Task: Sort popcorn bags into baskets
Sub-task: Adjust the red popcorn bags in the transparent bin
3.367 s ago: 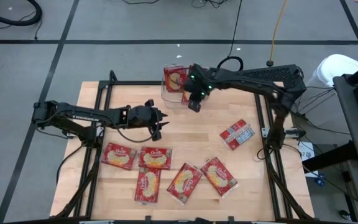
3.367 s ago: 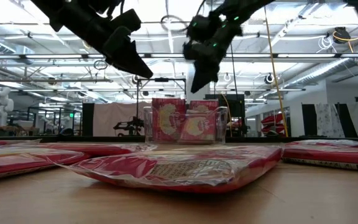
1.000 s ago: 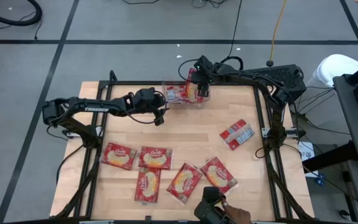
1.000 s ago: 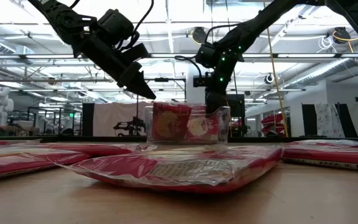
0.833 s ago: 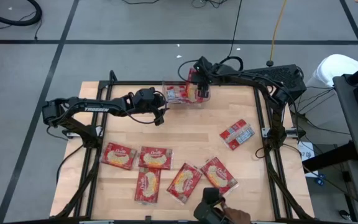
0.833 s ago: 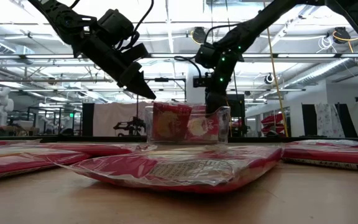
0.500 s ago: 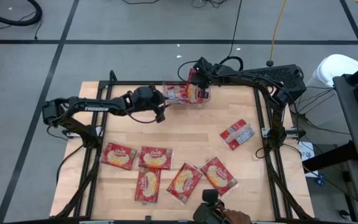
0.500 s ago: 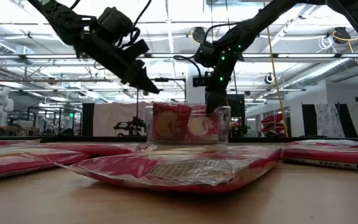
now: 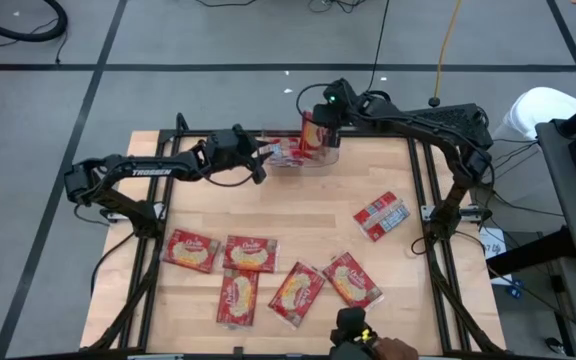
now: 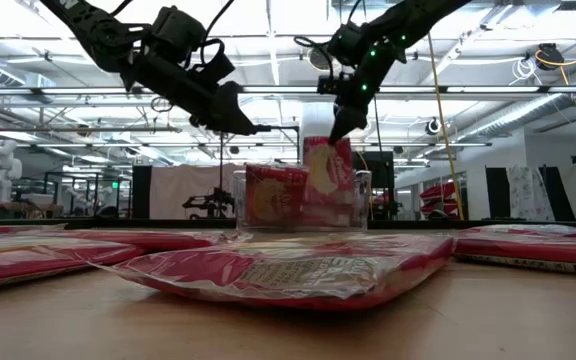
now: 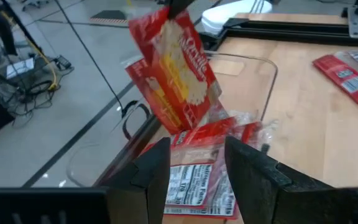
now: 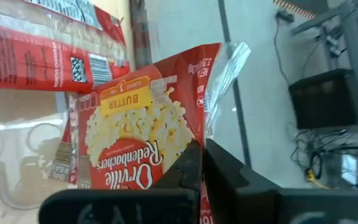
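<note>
The clear basket (image 9: 320,163) (image 10: 244,205) stands at the table's far edge. My right gripper (image 9: 325,108) (image 10: 339,130) is above it, shut on a red popcorn bag (image 9: 314,131) (image 10: 326,180) (image 11: 178,65). Another bag (image 9: 284,152) (image 11: 199,180) lies inside the basket, white printed back showing. My left gripper (image 9: 266,150) (image 10: 260,128) (image 11: 196,168) hovers open over the basket's left end, touching nothing. Several more bags (image 9: 250,254) lie flat on the near half of the table. My right gripper pinches the bag's top edge (image 12: 199,127) (image 10: 334,143) between its two fingers. The fingers come from above, slanting down. The bag hangs upright below them, its lower part (image 10: 323,212) still between the basket's walls; whether it touches the bottom I cannot tell.
One bag (image 9: 382,215) lies apart near the table's right edge, back side up. A person's hand (image 9: 368,348) shows at the table's near edge. A black frame (image 9: 423,190) runs around the table. Bare wood lies between the basket and the near bags.
My right gripper has taken hold of a bag inside the basket and risen, drawing it upright and partly out. My left gripper has moved toward the far edge and a little up, tipping nearer level, and has stayed open.
</note>
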### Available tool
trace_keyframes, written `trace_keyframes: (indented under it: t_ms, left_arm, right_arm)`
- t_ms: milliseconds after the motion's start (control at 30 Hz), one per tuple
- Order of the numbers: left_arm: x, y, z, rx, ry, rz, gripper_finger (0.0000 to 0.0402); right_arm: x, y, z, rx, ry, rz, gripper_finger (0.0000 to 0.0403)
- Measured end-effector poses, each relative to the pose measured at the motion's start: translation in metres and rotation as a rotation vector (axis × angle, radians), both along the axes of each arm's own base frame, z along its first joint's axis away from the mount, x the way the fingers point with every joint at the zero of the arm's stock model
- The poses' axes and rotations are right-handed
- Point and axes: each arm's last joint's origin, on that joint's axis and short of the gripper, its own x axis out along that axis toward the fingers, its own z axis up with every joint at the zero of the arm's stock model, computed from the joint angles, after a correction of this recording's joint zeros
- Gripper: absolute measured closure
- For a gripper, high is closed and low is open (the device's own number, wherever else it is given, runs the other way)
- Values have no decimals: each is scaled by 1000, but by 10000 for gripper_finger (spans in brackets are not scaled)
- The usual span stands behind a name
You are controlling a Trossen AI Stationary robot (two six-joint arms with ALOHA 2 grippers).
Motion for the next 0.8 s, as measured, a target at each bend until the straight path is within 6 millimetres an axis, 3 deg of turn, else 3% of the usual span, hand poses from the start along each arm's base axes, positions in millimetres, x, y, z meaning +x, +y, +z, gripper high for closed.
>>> trace_keyframes:
  t_ms: [233,333,467,633,700,800]
  left_arm:
    - [1,-3,-1,-28,-8,-35,241]
    - [2,4,9,-51,-54,0,229]
    - [2,29,47,-55,-107,69,219]
    - [2,69,94,-108,-156,13,218]
    - [6,87,107,-122,-176,-17,218]
    - [18,115,111,-155,-156,-43,218]
  right_arm:
    - [-3,2,3,-5,26,14,402]
    - [-4,3,2,8,31,5,402]
    - [-9,6,7,20,29,-6,403]
    - [-16,12,21,6,3,-6,403]
    - [-20,15,28,-4,-14,-3,403]
    - [-27,18,40,-24,-43,-8,403]
